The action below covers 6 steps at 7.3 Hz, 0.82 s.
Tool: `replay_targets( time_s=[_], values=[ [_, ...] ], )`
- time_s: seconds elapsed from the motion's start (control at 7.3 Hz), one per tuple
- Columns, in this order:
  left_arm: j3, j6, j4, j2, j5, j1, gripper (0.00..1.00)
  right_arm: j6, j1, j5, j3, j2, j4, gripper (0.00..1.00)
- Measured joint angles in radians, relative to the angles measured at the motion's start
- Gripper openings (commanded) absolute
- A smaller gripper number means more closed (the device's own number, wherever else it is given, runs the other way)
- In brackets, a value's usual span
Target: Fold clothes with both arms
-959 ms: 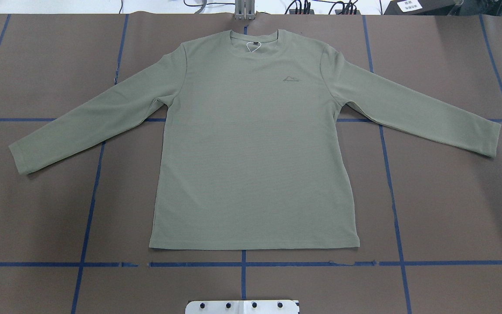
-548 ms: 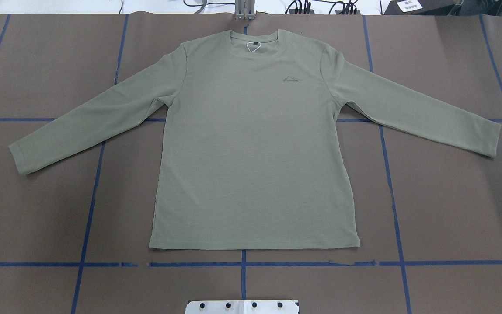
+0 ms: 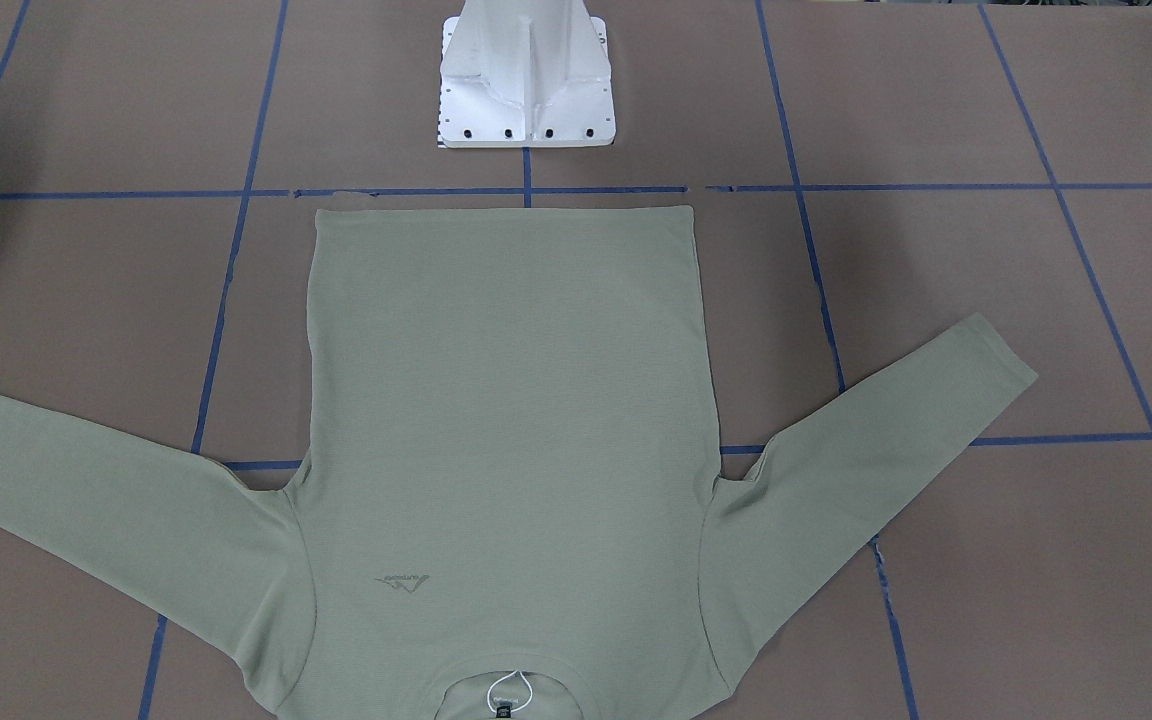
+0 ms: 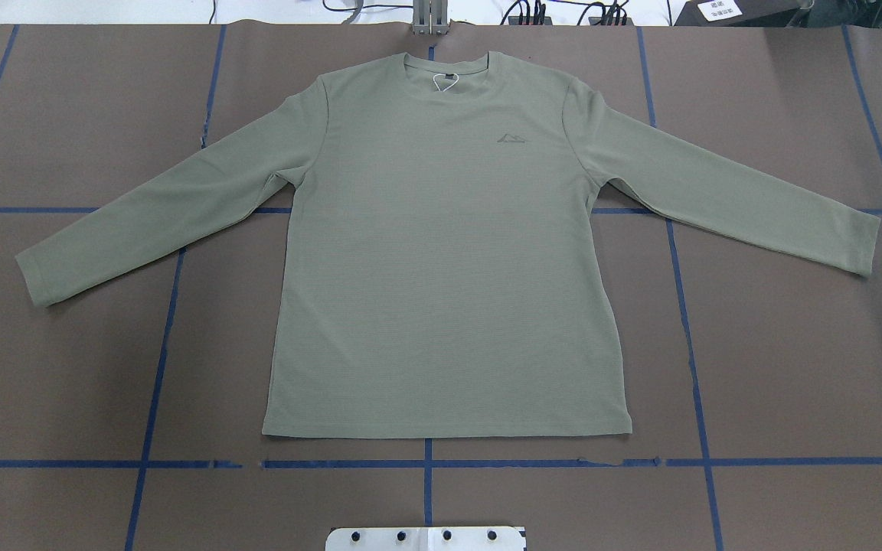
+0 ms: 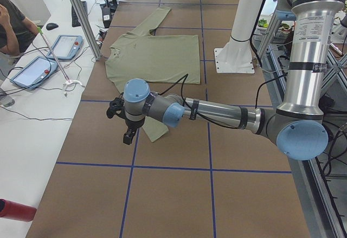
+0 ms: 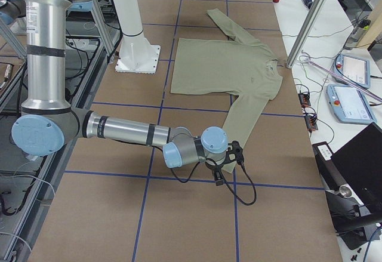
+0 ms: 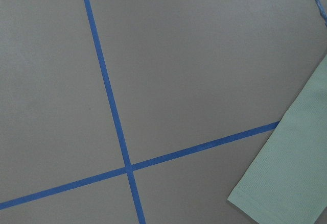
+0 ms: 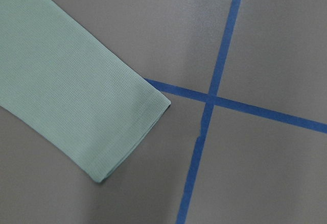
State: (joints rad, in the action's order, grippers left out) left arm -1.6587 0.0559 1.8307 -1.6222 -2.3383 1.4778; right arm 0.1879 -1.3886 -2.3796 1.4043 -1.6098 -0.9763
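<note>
The sage-green long-sleeved shirt [image 4: 445,268] lies flat and face up in the middle of the brown counter [image 4: 793,367], its hem toward the robot and its round neck at the far edge, where the dark neck label [image 4: 447,76] shows inside the collar. The small tonal logo [image 4: 512,138] sits on the chest. Both sleeves are spread out and angled down from the shoulders, the left sleeve [image 4: 158,210] and the right sleeve [image 4: 732,203] each ending well apart from the body. Blue tape lines [image 4: 427,490] cross the counter in a grid and run under the cloth. The left arm [image 5: 217,112] reaches low across the counter, and the left gripper [image 5: 128,135] hangs just beside the left cuff [image 7: 291,173] – whether it is spread or pressed together I cannot tell. The right arm [image 6: 125,131] reaches out the same way at the other end, the right gripper [image 6: 219,181] near the right cuff [image 8: 127,127] – its state cannot be told either. The white pedestal [image 3: 526,90] stands just beyond the hem. A person [image 5: 13,24] sits at a side desk.
</note>
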Motion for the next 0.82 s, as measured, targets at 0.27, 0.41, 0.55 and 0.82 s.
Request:
replay_targets(
  time_s=[0.27,0.41,0.55,0.82],
  values=[
    [0.003,0.0,0.006,0.001,0.0,0.0,1.0,0.089,0.066,0.049,-0.071,0.063,0.056,1.0],
    [0.004,0.0,0.008,0.001,0.002,-0.001,1.0,0.1,0.08,0.066,-0.105,0.087,0.061,1.0],
    [0.003,0.0,0.008,0.001,0.003,-0.001,1.0,0.103,0.093,0.073,-0.132,0.106,0.063,1.0],
    [0.003,-0.001,0.009,-0.001,0.001,-0.001,1.0,0.107,0.112,0.075,-0.165,0.131,0.063,1.0]
  ],
)
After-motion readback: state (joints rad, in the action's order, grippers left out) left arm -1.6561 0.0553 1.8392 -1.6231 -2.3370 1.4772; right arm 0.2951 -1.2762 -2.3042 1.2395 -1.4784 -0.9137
